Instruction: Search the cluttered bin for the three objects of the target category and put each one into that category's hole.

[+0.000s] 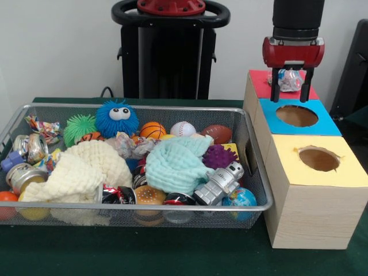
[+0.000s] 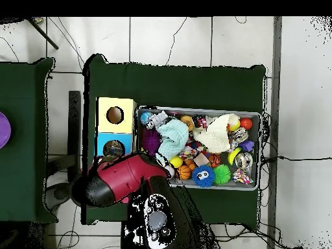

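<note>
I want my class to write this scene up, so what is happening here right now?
The robot's hand is shut on a crumpled wrapper and holds it over the red-topped box, ready to drop it in. More wrappers lie in the wire basket among balls, cans and cloths. The blue-topped box and yellow-topped box stand alongside.

**What you can't actually see here**

From overhead, the arm [image 2: 120, 180] sits right over the red-topped box, so that box, its hole and the gripper are all hidden. In the front view the gripper [image 1: 292, 80] and the wrapper [image 1: 290, 80] behind it block the red-topped box [image 1: 260, 84], so I can't see its hole there either, and the arm runs off the top edge. In the basket [image 1: 138, 205], the cream cloth [image 1: 80, 172] and mint cloth [image 1: 175, 164] bury whatever's underneath. The orange ball [image 1: 7, 201] is clipped by the left edge.
</note>
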